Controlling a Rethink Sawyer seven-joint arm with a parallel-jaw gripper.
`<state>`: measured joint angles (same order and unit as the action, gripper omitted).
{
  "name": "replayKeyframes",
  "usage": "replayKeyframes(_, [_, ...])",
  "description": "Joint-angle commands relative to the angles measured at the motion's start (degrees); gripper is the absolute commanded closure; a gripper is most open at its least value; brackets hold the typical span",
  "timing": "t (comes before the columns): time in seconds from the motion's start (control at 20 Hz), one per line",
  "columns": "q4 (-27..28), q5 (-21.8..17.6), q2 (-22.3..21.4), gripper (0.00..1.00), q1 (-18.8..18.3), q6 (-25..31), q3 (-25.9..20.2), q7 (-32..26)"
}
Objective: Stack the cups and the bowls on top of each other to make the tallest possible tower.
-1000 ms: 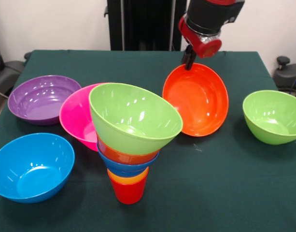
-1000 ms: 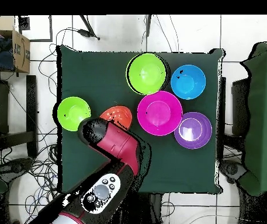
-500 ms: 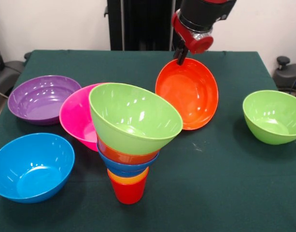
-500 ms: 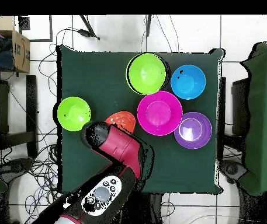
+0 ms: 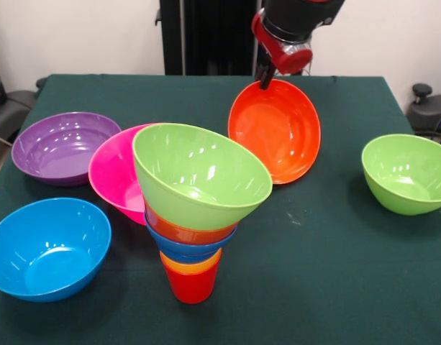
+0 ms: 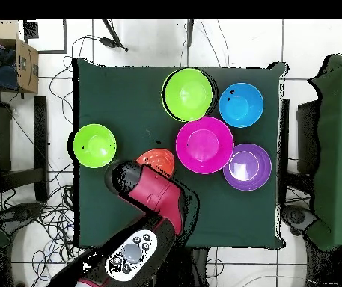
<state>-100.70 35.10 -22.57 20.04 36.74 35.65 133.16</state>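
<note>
The tower [image 5: 195, 215] stands at the front: a red cup [image 5: 191, 286] lowest, an orange cup, a small blue bowl, an orange-red bowl and a lime green bowl [image 5: 198, 172] tilted on top. My gripper [image 5: 264, 79] is shut on the top rim of the large orange-red bowl [image 5: 275, 131], which hangs on edge, lifted, its inside facing the camera. From overhead that orange-red bowl [image 6: 156, 158] shows partly under the arm. The pink bowl [image 5: 114, 172] leans behind the tower.
A purple bowl [image 5: 62, 146] sits at the left, a light blue bowl [image 5: 46, 246] at the front left and a second lime green bowl [image 5: 407, 172] at the right. The table's green cloth [image 5: 335, 273] is bare at the front right.
The gripper has carried the large orange-red bowl back and to the left in the front view. The other bowls have not moved.
</note>
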Motion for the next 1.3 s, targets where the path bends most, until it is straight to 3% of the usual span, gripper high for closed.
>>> replayKeyframes(0.05, [-4.52, -2.37, -0.92, 1.0, -0.13, 2.51, -6.03, 8.52])
replayKeyframes(0.7, [-5.52, -2.1, -1.37, 1.0, -0.72, -0.08, -6.86, 7.59])
replayKeyframes(0.75, [-5.58, -2.07, -1.41, 0.0, -0.74, -0.3, -6.88, 7.53])
replayKeyframes(1.05, [-5.63, -2.18, -1.34, 0.0, -0.69, -0.8, -6.76, 7.42])
replayKeyframes(1.3, [-7.41, -1.4, -1.68, 0.0, -2.2, -4.71, -8.74, 5.62])
